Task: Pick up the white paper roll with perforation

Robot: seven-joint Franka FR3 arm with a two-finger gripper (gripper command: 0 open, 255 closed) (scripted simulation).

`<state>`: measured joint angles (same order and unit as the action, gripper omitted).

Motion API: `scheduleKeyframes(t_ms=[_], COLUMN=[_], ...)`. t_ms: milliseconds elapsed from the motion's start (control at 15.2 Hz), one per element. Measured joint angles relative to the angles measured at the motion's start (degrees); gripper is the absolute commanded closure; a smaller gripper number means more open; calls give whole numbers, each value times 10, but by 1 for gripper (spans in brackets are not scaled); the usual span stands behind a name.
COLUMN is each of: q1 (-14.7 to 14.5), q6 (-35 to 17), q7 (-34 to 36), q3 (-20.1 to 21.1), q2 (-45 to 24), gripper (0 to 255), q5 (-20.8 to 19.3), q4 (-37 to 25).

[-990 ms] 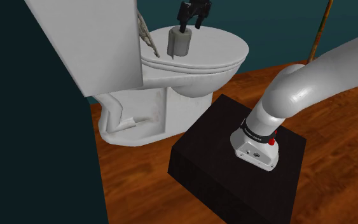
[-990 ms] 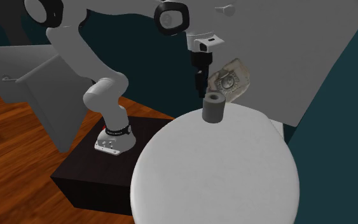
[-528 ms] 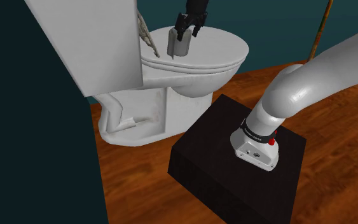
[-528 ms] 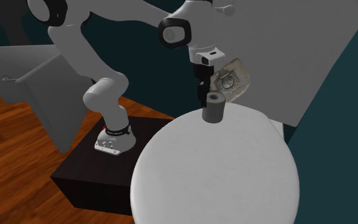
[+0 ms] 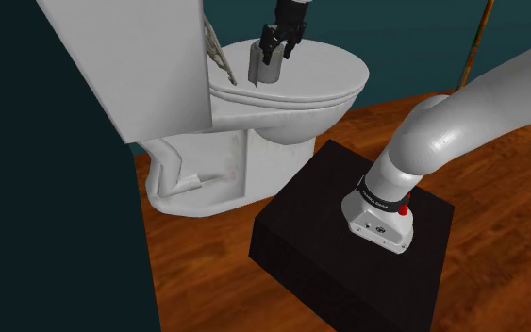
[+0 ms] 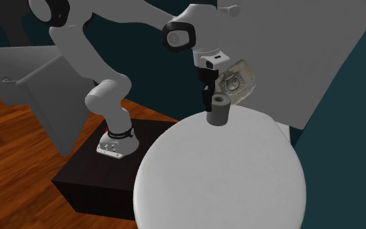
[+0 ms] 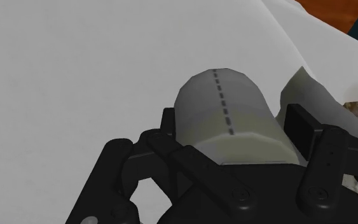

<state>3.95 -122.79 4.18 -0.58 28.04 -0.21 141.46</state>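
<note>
- Shoulder view: the white, dark-jointed arm point(image 5: 452, 123) rises from the black box stand point(image 5: 329, 245) and bends over the closed white toilet lid point(image 5: 324, 75). Its black two-finger gripper point(image 5: 276, 47) points down onto the lid.
- The grey-white cylindrical paper roll point(image 5: 265, 66) stands upright on the lid, near the lid's hinge end.
- Second exterior view: the gripper point(image 6: 207, 104) hangs vertical over the lid point(image 6: 220, 175), reaching partway down the roll point(image 6: 219, 112). The roll's long axis is vertical, hollow core upward.
- Wrist view: the fingers point(image 7: 298, 127) are spread and straddle the roll point(image 7: 215, 108), unclamped. A dashed perforation line point(image 7: 223, 102) runs along its length.
</note>
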Motion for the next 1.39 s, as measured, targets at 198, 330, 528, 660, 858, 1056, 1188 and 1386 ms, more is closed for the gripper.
scheduleKeyframes(t_ms=[198, 330, 528, 660, 858, 1056, 1188, 1386], q1=[0, 0, 0, 0, 0, 0, 0, 0], q6=[-1, 0, 16, 32, 57, 81, 95, 116], q7=[0, 0, 0, 0, -1, 0, 0, 0], q3=[0, 0, 0, 0, 0, 0, 1, 0], q2=[1, 0, 2, 6, 11, 12, 13, 14], gripper=[255, 255, 255, 255, 255, 255, 255, 255], q5=[0, 0, 0, 0, 0, 0, 0, 0], q4=[1, 0, -13, -25, -45, -68, -81, -101])
